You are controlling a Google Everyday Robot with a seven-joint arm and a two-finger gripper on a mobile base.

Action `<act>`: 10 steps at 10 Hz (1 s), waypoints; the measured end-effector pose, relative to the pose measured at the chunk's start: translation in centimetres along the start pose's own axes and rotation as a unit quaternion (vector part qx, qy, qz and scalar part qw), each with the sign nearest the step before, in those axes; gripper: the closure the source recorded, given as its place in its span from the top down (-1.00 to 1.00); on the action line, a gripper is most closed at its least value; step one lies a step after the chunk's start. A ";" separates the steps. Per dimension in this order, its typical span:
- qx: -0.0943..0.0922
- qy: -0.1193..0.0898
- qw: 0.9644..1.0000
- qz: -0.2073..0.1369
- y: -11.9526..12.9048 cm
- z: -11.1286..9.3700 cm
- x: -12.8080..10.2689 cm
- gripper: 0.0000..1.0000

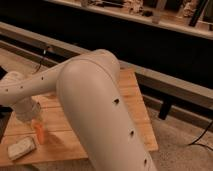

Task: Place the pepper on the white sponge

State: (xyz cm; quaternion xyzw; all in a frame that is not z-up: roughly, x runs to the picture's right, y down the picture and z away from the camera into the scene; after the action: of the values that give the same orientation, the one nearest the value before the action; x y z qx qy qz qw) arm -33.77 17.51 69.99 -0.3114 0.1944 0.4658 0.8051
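The pepper (39, 133) is a slim orange vegetable hanging point-down just above the wooden table (131, 95). My gripper (36, 122) is at the far left, below the big white arm (95, 105), and is shut on the pepper's upper end. The white sponge (21, 148) lies flat near the table's front left corner. It sits a short way below and left of the pepper's tip, and the two do not touch. The arm hides much of the table's middle.
A long dark bench or rail (165, 80) runs behind the table. A black cable (202, 137) lies on the floor to the right. The table's front edge runs just below the sponge.
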 end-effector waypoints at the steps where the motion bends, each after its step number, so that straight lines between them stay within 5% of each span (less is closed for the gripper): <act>1: -0.002 0.000 1.000 -0.019 0.9 -0.4 0.1 -1.00; 10: -0.018 0.023 0.992 -0.124 6.8 -0.2 2.2 -1.00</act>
State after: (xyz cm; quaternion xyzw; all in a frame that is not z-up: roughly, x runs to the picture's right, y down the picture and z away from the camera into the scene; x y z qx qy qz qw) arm -38.64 21.33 66.34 -0.3583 0.1645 0.3582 0.8463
